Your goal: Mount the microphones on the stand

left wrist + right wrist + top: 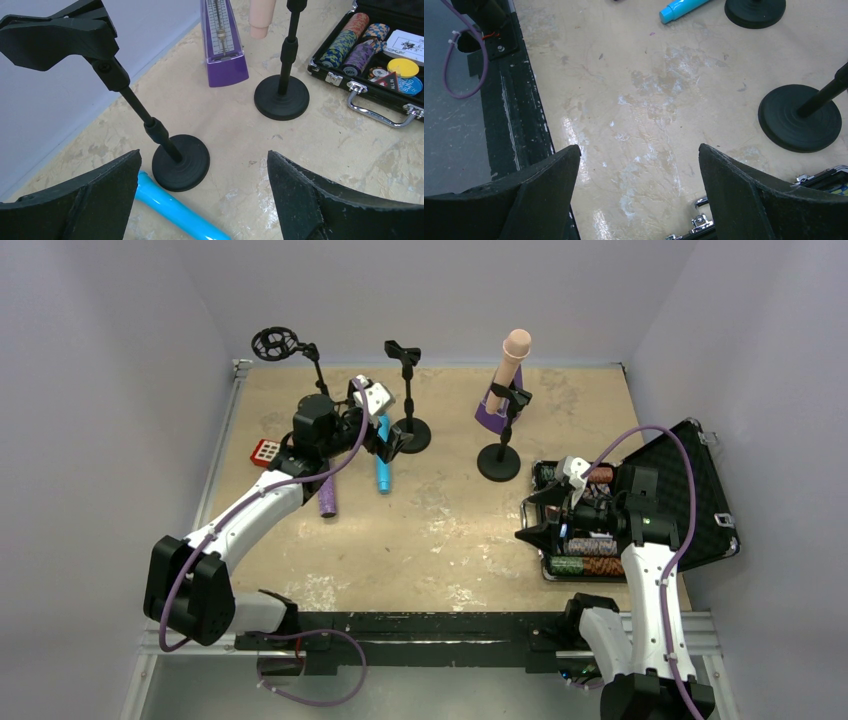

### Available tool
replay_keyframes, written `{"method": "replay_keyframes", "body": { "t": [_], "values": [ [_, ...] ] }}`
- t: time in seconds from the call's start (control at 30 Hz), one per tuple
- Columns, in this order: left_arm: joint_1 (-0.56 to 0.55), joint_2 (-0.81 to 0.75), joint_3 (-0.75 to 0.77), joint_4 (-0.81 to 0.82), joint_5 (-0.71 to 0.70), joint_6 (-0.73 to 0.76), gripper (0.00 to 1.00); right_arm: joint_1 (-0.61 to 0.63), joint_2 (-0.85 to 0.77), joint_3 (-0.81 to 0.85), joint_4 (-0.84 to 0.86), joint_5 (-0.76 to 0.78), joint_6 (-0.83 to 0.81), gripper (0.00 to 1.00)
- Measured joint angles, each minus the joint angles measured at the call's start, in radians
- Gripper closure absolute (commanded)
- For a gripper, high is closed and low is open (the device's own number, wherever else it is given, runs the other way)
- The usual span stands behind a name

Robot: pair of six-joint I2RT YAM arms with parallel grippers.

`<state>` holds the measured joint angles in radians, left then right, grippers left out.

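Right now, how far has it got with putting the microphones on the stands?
One of three looks done: the pale pink stick microphone stands clipped in the right-hand black stand. Nothing is gripped; the left gripper hangs open by the sky-blue plastic microphone lying on the table. That one and the glittery purple microphone beside it are left to mount.

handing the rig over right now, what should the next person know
Left hand open, empty, over the blue microphone, which lies on the table by the base of the middle stand.
Right hand open, empty, above the edge of the chip case.
Done: pink microphone sits in the clip of the right stand.
Left: blue microphone and purple microphone, the latter flat on the table beside the left arm; middle stand clip is empty.
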<state>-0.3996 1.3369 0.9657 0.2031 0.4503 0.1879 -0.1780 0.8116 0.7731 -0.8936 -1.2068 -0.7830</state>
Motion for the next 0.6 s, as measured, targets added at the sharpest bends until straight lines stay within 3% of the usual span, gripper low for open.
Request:
{"method": "replay_keyframes", "body": {
  "t": [0.37, 0.6],
  "values": [
    [0.000, 0.010, 0.000, 0.059, 0.032, 0.023, 0.02, 0.000, 0.000, 0.000, 0.000, 0.000, -0.003, 0.08],
    [0.000, 0.144, 0.077, 0.111, 0.036, 0.041, 0.10, 0.000, 0.006, 0.000, 0.000, 0.003, -0.003, 0.08]
  ]
}}
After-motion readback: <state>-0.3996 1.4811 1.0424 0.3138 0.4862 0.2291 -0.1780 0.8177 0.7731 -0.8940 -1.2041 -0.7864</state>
